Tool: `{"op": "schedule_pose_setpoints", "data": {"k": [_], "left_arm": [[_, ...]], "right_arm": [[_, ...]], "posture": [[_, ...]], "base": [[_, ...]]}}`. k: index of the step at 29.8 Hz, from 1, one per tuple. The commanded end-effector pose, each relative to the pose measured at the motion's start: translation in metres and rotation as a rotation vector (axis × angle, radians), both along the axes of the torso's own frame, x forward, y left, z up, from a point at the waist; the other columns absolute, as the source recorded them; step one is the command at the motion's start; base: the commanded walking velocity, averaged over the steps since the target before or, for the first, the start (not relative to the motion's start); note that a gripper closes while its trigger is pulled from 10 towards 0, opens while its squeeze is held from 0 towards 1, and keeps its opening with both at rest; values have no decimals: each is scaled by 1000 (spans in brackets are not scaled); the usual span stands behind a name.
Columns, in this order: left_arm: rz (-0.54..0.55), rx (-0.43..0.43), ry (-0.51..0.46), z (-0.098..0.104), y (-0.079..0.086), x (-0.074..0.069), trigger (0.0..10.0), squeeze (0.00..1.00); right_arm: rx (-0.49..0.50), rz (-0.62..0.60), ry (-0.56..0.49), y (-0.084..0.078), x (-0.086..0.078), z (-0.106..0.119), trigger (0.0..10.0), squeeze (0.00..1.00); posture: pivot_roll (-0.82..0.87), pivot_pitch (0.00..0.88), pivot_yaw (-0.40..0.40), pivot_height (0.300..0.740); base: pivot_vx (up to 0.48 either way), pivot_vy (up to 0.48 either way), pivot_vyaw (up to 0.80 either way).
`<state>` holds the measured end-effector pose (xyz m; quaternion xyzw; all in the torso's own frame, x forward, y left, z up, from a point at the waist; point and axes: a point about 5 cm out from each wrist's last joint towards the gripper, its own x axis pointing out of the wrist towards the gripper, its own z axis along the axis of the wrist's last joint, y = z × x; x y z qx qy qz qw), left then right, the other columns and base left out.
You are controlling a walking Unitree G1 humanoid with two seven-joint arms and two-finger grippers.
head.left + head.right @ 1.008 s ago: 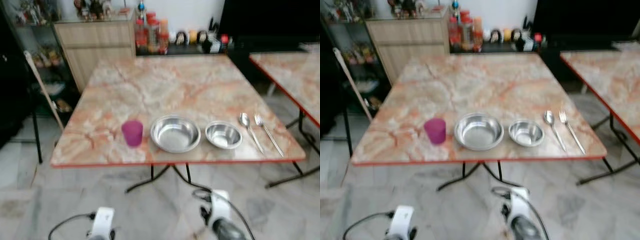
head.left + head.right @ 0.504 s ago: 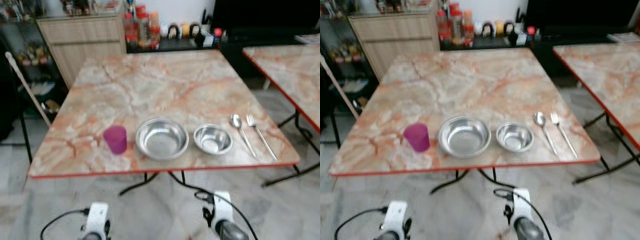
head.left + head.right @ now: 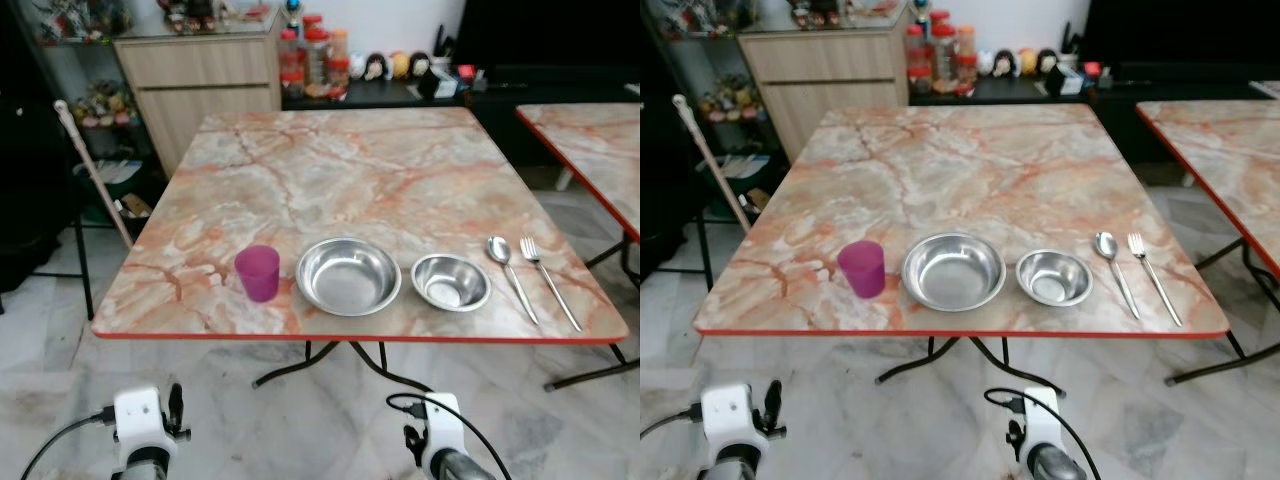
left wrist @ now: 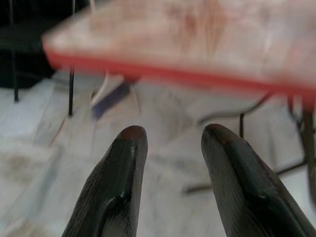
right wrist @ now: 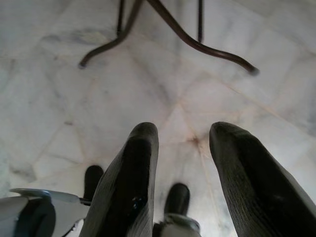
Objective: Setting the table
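Nearest us, our left gripper (image 4: 170, 140) and right gripper (image 5: 182, 136) hang low over the floor, fingers apart, holding nothing. Beyond, along the worktop's (image 3: 380, 170) near edge, stand a purple cup (image 3: 258, 273), large bowl (image 3: 348, 275), small bowl (image 3: 451, 282), spoon (image 3: 508, 271) and fork (image 3: 547, 278).

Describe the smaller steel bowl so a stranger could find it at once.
On the marble-patterned table, a row of tableware lines the near edge. The smaller steel bowl sits between the large steel bowl and the spoon. It is the narrower of the two shiny bowls.
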<state>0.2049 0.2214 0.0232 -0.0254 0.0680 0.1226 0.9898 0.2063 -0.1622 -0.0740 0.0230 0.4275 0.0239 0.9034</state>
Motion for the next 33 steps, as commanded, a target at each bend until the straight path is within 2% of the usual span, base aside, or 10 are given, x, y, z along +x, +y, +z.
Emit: {"op": "schedule_pose_setpoints", "data": {"k": [1, 3, 6, 7, 8, 10, 14, 15, 17, 33], "left_arm": [[-21, -55, -41, 12, -5, 3, 10000, 0], [-45, -148, -95, 28, -15, 8, 10000, 0], [-52, -214, -122, 36, -21, 13, 10000, 0], [-32, -280, -142, 42, -23, 17, 10000, 0], [-17, -297, -145, 44, -22, 18, 10000, 0], [18, -265, -163, 48, -18, 22, 10000, 0], [15, -230, -177, 56, -17, 25, 10000, 0], [19, -211, -210, 64, -18, 31, 10000, 0], [17, -199, -230, 71, -18, 33, 10000, 0], [20, -171, -212, 72, -14, 32, 10000, 0]], "right_arm": [[-5, 15, 0, 1, 3, 1, 10000, 0], [-2, 14, -5, 2, 5, 2, 10000, 0], [-2, 12, -6, 2, 5, 3, 10000, 0], [-2, 9, -8, 2, 6, 3, 10000, 0], [-2, 9, -9, 1, 6, 3, 10000, 0], [0, -4, -17, -1, 6, 3, 10000, 0], [-2, -12, -19, -4, 5, 3, 10000, 0], [-10, -13, -11, -8, 1, 2, 10000, 0], [-19, -15, -3, -11, -2, 0, 10000, 0], [-18, -25, -9, -9, 1, 1, 10000, 0]], "posture": [[180, 0, 11, 740], [188, 0, 9, 740], [188, 0, 8, 740], [177, 0, 13, 740], [171, 0, 13, 740], [162, 0, 14, 740], [157, 0, 13, 740], [150, 0, 14, 740], [144, 0, 16, 740], [153, 0, 20, 740]], "base": [[0, 0, 0], [0, 0, 0], [0, 0, 0], [0, 0, 0], [0, 0, 0], [0, 0, 0], [0, 0, 0], [0, -262, 0], [0, -319, 0], [0, -377, 0]]}}
